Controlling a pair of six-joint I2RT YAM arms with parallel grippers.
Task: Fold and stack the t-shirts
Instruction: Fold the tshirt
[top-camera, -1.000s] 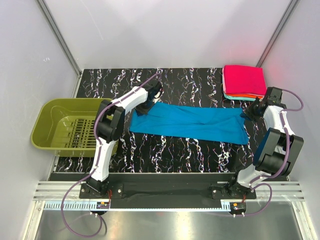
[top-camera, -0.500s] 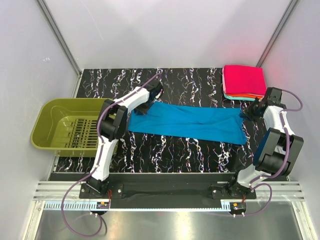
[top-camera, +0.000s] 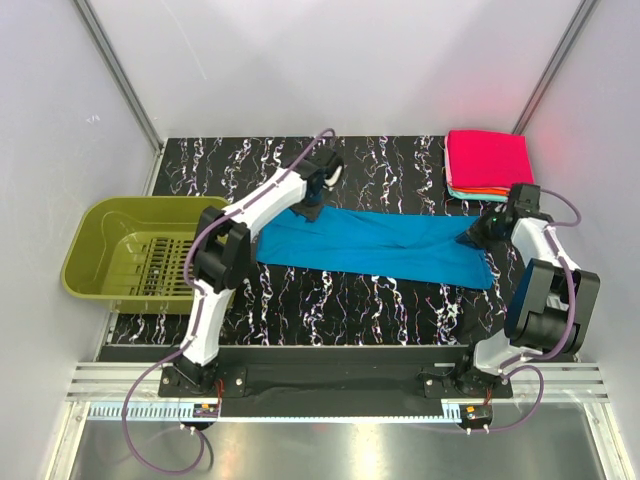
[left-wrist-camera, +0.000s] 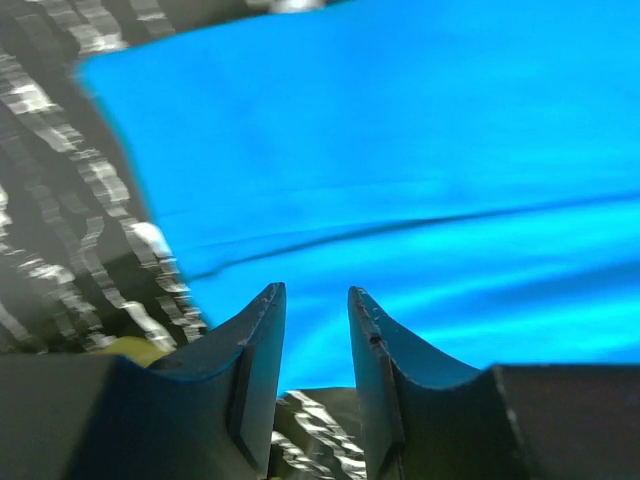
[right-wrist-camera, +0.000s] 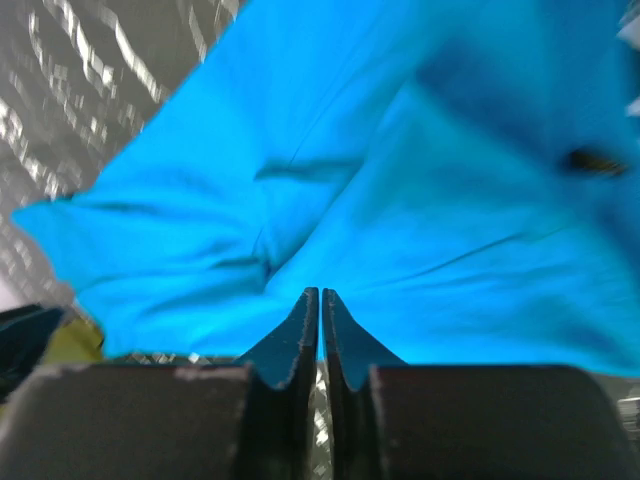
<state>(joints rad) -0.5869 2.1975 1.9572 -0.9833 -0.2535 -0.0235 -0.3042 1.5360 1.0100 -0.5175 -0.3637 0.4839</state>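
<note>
A bright blue t-shirt (top-camera: 380, 245) lies folded in a long strip across the middle of the table. My left gripper (top-camera: 312, 208) hangs over its far left edge. In the left wrist view that gripper (left-wrist-camera: 315, 295) is open and empty, with the blue cloth (left-wrist-camera: 400, 150) beyond the tips. My right gripper (top-camera: 478, 232) is at the shirt's right end, its jaws (right-wrist-camera: 320, 293) shut and empty above the blue cloth (right-wrist-camera: 400, 180). At the back right sits a folded stack of t-shirts, magenta (top-camera: 488, 160) on top, with orange (top-camera: 500, 190) and pale teal (top-camera: 468, 196) edges beneath.
An olive-green plastic basket (top-camera: 95, 250) stands at the left edge of the table. The black marbled tabletop (top-camera: 400, 165) shows around the shirt. White walls and metal posts close in the back and sides.
My left gripper has opened, let go of the shirt's left end and moved right and back. My right gripper has moved left.
</note>
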